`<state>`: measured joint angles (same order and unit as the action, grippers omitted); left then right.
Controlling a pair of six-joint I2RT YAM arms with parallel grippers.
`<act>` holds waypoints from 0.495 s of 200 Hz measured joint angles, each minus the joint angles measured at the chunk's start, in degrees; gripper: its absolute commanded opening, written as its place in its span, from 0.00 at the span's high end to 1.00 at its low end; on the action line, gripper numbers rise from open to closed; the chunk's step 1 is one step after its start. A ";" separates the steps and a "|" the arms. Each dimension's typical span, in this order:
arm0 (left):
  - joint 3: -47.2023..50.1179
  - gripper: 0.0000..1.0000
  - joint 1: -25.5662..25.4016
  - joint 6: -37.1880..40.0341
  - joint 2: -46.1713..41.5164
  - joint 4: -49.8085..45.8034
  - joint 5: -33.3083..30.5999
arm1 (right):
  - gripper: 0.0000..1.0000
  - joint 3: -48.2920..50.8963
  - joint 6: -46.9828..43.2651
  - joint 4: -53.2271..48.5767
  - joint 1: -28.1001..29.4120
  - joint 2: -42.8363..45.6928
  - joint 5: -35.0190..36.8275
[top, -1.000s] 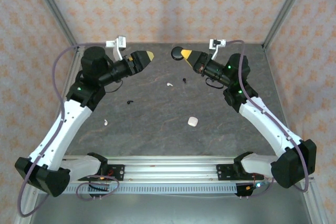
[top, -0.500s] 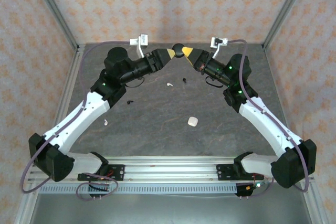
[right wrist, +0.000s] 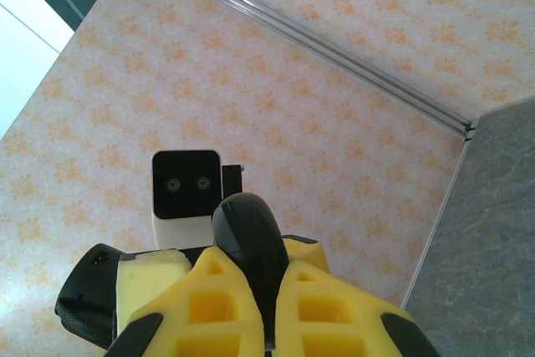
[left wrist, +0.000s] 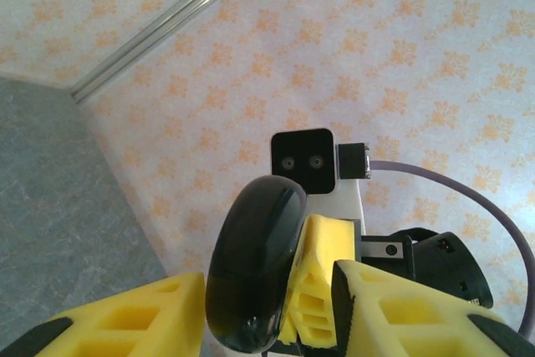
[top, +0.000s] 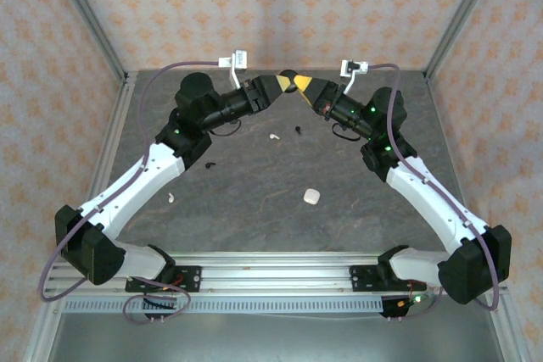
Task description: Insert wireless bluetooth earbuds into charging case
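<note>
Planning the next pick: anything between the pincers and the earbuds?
Yes: the black puck. Right pincer is shut on it, left pincer flanks it; the earbuds lie loose on the table.

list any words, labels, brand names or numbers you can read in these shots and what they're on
No text can be read in any view.
round black puck: plain glossy shell, no logo showing.
white case: too small to tell.
wrist camera module: two lenses, no lettering.
wallpaper: orange flower pattern, no words.
</note>
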<state>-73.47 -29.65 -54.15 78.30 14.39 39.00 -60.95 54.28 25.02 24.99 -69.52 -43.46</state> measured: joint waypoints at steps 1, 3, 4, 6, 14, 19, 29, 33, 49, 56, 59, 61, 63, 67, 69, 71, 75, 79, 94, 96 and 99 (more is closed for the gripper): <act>0.00 0.59 0.00 0.00 0.00 -0.02 0.00 | 1.00 0.00 0.00 0.00 0.00 0.02 0.00; 0.00 0.59 0.00 0.00 0.00 0.00 0.00 | 1.00 0.00 0.00 0.00 0.00 0.02 0.00; 0.00 0.59 0.00 0.00 0.00 0.00 0.00 | 1.00 0.00 0.02 0.02 0.00 0.00 0.00; 0.00 0.60 0.00 0.02 0.00 -0.02 0.00 | 1.00 0.00 0.04 0.02 0.00 0.02 0.00; 0.00 0.61 0.00 0.00 0.00 -0.02 0.15 | 1.00 0.00 0.17 0.13 0.00 0.00 0.00; 0.00 0.62 0.00 0.04 0.00 0.00 0.20 | 1.00 0.00 0.17 0.20 0.00 0.02 0.00; 0.00 0.64 0.00 0.09 0.00 -0.02 0.37 | 1.00 0.00 0.17 0.35 0.00 0.00 0.00; 0.00 0.65 0.00 0.13 0.00 -0.02 0.52 | 1.00 0.00 0.17 0.37 0.00 0.00 0.00; 0.00 0.69 0.00 0.17 0.00 -0.09 0.59 | 1.00 0.00 0.20 0.55 0.00 0.00 -0.02; 0.00 0.71 0.00 0.20 0.00 -0.13 0.59 | 1.00 0.00 0.22 0.68 0.00 0.02 -0.04; 0.00 0.72 0.00 0.24 0.00 -0.15 0.59 | 1.00 0.00 0.26 0.76 0.00 0.02 -0.04; 0.00 0.73 0.00 0.22 0.00 -0.15 0.59 | 1.00 0.00 0.26 0.79 0.00 0.02 -0.07; 0.00 0.74 0.02 0.22 0.00 -0.20 0.59 | 1.00 0.00 0.31 0.79 0.00 0.02 -0.07; 0.00 0.75 0.00 0.28 0.00 -0.22 0.59 | 1.00 0.00 0.37 0.83 0.00 0.02 -0.07; 0.00 0.76 0.00 0.28 0.00 -0.26 0.59 | 1.00 0.00 0.39 0.83 0.00 0.04 -0.07; 0.00 0.76 0.02 0.24 0.00 -0.28 0.59 | 1.00 0.00 0.39 0.83 0.00 0.04 -0.11; 0.00 0.78 0.00 0.31 0.00 -0.31 0.61 | 1.00 0.00 0.44 0.85 0.00 0.04 -0.17; 0.00 0.79 0.02 0.37 0.00 -0.35 0.61 | 0.99 0.00 0.55 0.85 -0.02 0.04 -0.22; -0.37 0.84 0.02 0.85 0.00 -1.29 0.63 | 0.97 0.00 0.66 0.83 -0.02 0.04 -0.17; -0.46 0.85 0.02 1.07 0.00 -1.38 0.61 | 0.97 0.00 0.66 0.83 -0.04 0.04 -0.17; -0.61 0.86 0.02 1.14 0.00 -1.60 0.61 | 0.96 0.00 0.72 0.85 -0.07 0.04 -0.20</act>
<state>-74.08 -29.63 -53.01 78.30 12.80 39.62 -60.95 55.00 25.87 24.93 -69.47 -43.66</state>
